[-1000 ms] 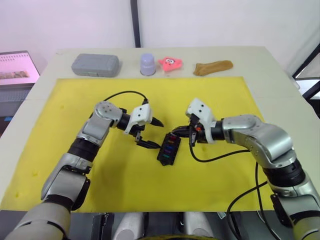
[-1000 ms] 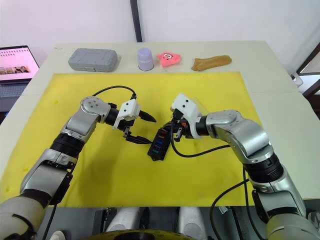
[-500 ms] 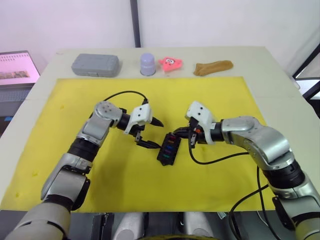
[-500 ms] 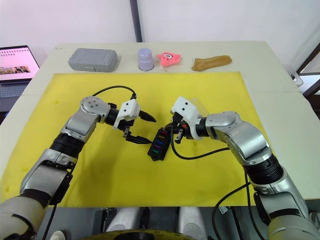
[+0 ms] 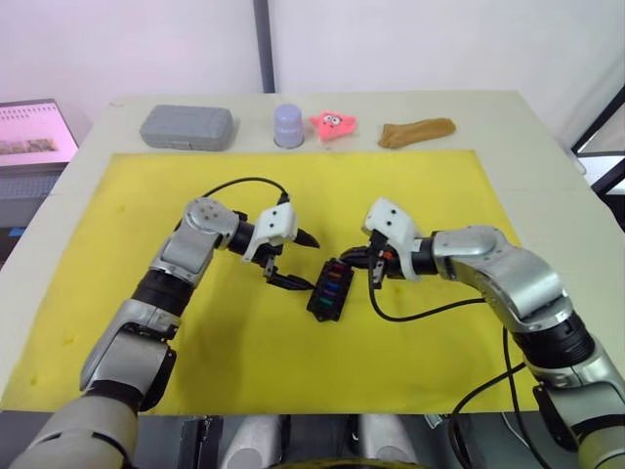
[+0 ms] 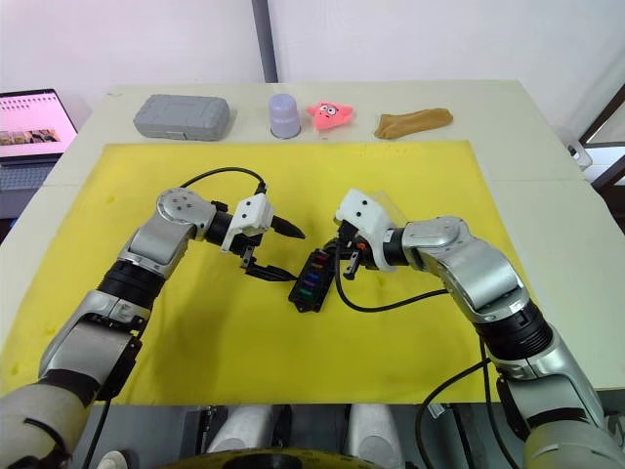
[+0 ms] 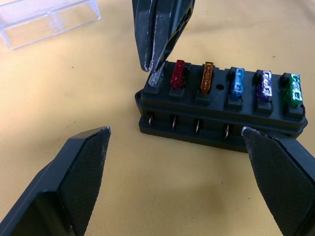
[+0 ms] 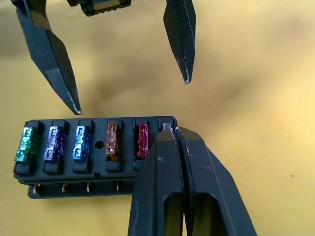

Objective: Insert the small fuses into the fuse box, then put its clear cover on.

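The left gripper [image 5: 291, 261] is hovering over the yellow mat [image 5: 117, 244] with its two black fingers spread wide, holding nothing, just to the left of the fuse box [image 5: 329, 289]. The fuse box is lying near the mat's centre, between the two grippers, its long axis running diagonally away from the robot and toward its right. Five small fuses [image 7: 237, 84] are sitting in its row of slots: green, purple, blue, amber and red. The right gripper [image 7: 156, 73] is pressing its closed fingers down on a pale grey fuse [image 8: 167, 127] at the end slot, beside the red one; this fuse appears only partly seated. The clear cover [image 7: 47, 18] is lying on the mat apart from the box, on the right arm's side. Judged from this, the right arm is better placed to fetch the cover, with the left free to steady the box.
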Tool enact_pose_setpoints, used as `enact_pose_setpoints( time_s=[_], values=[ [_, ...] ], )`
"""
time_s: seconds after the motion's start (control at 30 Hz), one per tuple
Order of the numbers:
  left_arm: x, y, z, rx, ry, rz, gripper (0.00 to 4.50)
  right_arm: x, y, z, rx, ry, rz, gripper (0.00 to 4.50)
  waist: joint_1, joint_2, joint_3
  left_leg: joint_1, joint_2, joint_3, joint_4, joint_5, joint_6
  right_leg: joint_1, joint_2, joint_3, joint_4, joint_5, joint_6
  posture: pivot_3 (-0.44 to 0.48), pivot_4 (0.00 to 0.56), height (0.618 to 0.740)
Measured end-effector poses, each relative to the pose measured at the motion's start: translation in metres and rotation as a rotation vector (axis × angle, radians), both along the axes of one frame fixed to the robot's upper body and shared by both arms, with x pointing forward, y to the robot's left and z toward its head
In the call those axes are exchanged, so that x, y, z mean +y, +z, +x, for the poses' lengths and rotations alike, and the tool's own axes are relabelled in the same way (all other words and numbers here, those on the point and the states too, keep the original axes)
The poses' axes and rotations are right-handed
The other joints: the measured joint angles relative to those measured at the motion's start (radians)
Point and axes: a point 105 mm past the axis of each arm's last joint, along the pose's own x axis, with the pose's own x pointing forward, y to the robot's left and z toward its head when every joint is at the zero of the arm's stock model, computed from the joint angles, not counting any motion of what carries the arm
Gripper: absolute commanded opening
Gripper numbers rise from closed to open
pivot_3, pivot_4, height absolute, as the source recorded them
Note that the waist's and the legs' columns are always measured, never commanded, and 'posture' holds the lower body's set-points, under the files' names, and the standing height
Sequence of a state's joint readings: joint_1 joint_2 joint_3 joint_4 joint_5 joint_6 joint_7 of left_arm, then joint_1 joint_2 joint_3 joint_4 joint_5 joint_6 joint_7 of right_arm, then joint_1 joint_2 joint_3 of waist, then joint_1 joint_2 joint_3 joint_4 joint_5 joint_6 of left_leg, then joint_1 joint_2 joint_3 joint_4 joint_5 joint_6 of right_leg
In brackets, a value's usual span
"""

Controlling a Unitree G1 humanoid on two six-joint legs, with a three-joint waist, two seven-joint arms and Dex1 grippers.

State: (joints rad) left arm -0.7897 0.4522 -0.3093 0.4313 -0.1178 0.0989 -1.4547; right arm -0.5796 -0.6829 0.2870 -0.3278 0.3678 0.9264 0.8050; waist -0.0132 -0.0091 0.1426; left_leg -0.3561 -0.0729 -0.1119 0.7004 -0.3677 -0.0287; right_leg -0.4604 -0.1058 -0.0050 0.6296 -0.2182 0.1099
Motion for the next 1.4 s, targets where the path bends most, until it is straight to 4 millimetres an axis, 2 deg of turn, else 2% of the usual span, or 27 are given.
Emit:
enact_pose_setpoints(
  time_s=[0.4,0.57,0.7,0.8,0.9,0.93,1.03,1.2,1.3,1.4],
  values=[
    [0.007,0.001,0.0,0.004,0.012,0.01,4.5,-0.001,0.003,-0.002,0.025,-0.002,0.027,0.06,0.0,0.0,0.0,0.0,0.0,0.0,0.0,0.0,0.0,0.0,0.0,0.0,0.0,0.0,0.0,0.0,0.15,0.74],
    [0.015,0.01,-0.001,0.01,0.039,-0.008,4.5,-0.001,0.029,-0.003,-0.009,0.006,0.096,0.06,0.0,0.0,0.0,0.0,0.0,0.0,0.0,0.0,0.0,0.0,0.0,0.0,0.0,0.0,0.0,0.0,0.15,0.74],
    [0.027,0.017,-0.005,0.017,0.071,-0.024,4.5,-0.006,0.039,-0.002,-0.059,-0.002,0.092,0.06,0.0,0.0,0.0,0.0,0.0,0.0,0.0,0.0,0.0,-0.001,0.0,0.0,0.0,0.0,0.0,0.0,0.15,0.74],
    [0.044,0.021,-0.011,0.028,0.112,-0.019,4.5,-0.026,0.041,-0.003,-0.098,-0.046,0.035,0.87,0.001,0.0,0.0,-0.001,0.0,0.0,0.0,0.0,0.0,-0.001,0.0,0.0,0.0,0.0,0.0,0.0,0.15,0.74],
    [0.075,0.025,-0.013,0.039,0.215,0.007,4.5,-0.06,0.037,-0.005,-0.097,-0.143,-0.022,2.3,0.002,0.0,0.0,-0.001,0.0,0.0,-0.001,0.0,0.0,-0.001,0.0,0.0,0.0,0.0,0.0,0.0,0.15,0.74],
    [0.08,0.027,-0.013,0.035,0.237,0.004,4.5,-0.068,0.037,-0.006,-0.098,-0.163,-0.03,2.92,0.002,0.0,0.0,0.0,0.0,0.0,-0.001,0.0,0.0,0.0,0.0,0.0,0.0,0.0,0.0,0.0,0.15,0.74],
    [0.082,0.032,-0.016,0.02,0.258,-0.01,4.5,-0.085,0.037,-0.011,-0.101,-0.201,-0.045,4.48,0.006,0.0,0.0,0.0,0.0,0.0,0.0,0.0,0.0,0.001,0.0,0.0,0.0,0.0,0.0,0.0,0.15,0.74],
    [0.099,0.03,-0.018,0.022,0.339,-0.01,4.5,-0.117,0.029,-0.02,-0.075,-0.284,-0.094,4.48,0.003,0.0,0.0,0.0,0.001,0.001,-0.001,0.0,0.001,0.0,0.0,0.0,0.0,0.0,0.0,0.0,0.15,0.74],
    [0.102,0.031,-0.019,0.025,0.356,-0.02,4.5,-0.126,0.029,-0.018,-0.068,-0.322,-0.083,4.48,0.002,0.0,0.0,0.0,0.001,0.001,-0.001,0.0,0.001,0.0,0.001,0.0,0.0,0.0,0.0,0.0,0.15,0.74],
    [0.095,0.031,-0.017,0.011,0.357,-0.043,4.5,-0.127,0.039,0.003,-0.08,-0.371,-0.028,4.48,0.001,0.0,0.0,0.001,0.001,0.002,-0.001,0.0,0.0,0.001,0.0,0.001,-0.001,0.0,0.0,0.0,0.15,0.74]
  ],
)
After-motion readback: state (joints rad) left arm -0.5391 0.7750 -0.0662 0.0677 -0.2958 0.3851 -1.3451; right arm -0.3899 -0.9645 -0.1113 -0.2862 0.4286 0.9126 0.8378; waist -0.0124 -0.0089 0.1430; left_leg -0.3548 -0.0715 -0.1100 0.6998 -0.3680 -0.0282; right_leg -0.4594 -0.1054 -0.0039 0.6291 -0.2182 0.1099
